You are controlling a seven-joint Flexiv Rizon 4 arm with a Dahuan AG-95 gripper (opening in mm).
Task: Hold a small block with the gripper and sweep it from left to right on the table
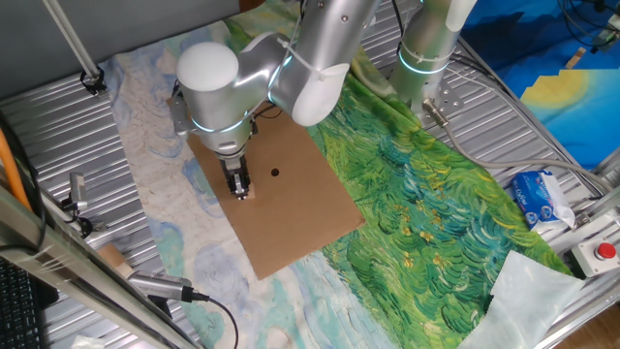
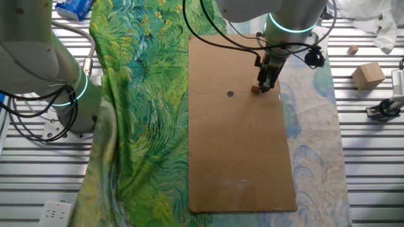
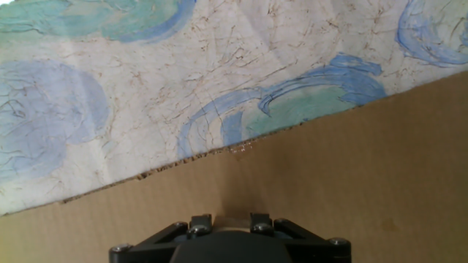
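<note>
The small block [image 2: 255, 89] is a tiny tan cube pinched in the tips of my black gripper [image 2: 265, 84], low on the brown cardboard [image 2: 240, 151] near its edge by the pale blue cloth. In one fixed view the gripper [image 1: 238, 189] points down at the cardboard [image 1: 291, 208] and the block shows as a pale speck at its tips [image 1: 244, 195]. In the hand view the block [image 3: 232, 220] sits between the two fingers [image 3: 201, 223], with the cardboard edge just ahead.
A small black dot [image 2: 230, 94] marks the cardboard beside the gripper. Green cloth [image 2: 139, 94] lies along the cardboard's other side, pale blue cloth [image 2: 309, 126] beyond the gripper. A second arm column [image 2: 69, 94], two wooden blocks [image 2: 367, 75] and a clamp [image 2: 382, 108] stand on the ribbed metal.
</note>
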